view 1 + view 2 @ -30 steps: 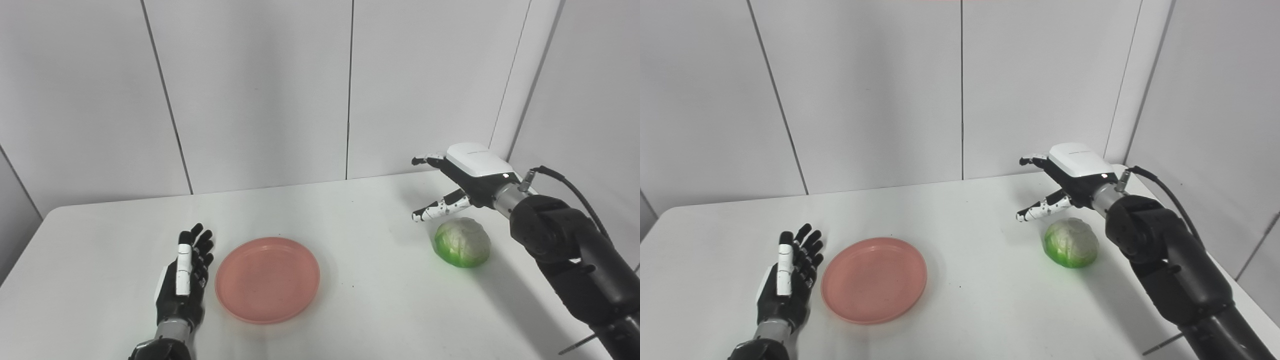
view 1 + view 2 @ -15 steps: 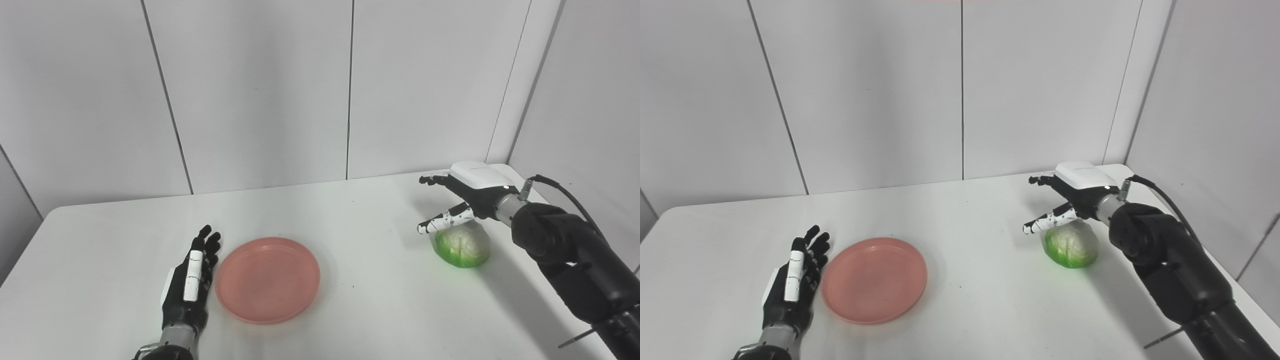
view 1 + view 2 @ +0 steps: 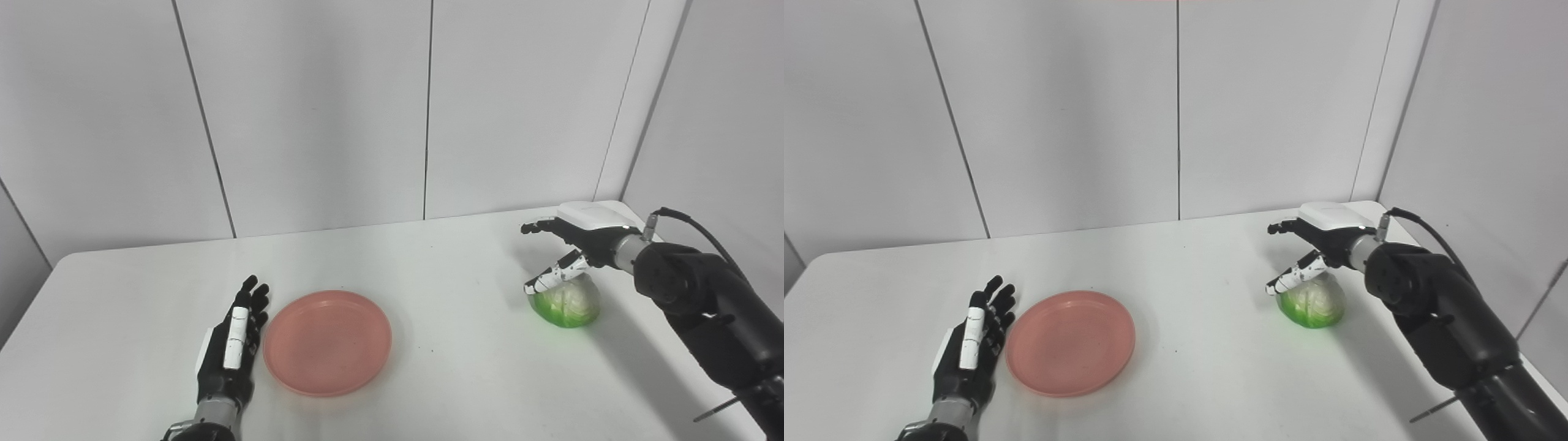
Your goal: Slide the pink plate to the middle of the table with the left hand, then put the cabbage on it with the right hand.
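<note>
The pink plate (image 3: 327,342) lies flat on the white table (image 3: 429,380), left of its middle. My left hand (image 3: 228,349) rests open just left of the plate's rim, fingers straight and pointing away from me. At the right side sits the green cabbage (image 3: 566,306). My right hand (image 3: 569,245) hovers over the top of it, open, with its fingers spread and its thumb coming down the cabbage's near left side. I cannot tell whether the hand touches the cabbage.
The table's right edge (image 3: 1402,245) runs well to the right of the cabbage. White wall panels stand behind the table. A black cable (image 3: 704,229) loops from my right wrist.
My right hand has come down from above and behind the cabbage to just over its top, thumb lowering beside it. My left hand has shifted slightly toward the plate's rim.
</note>
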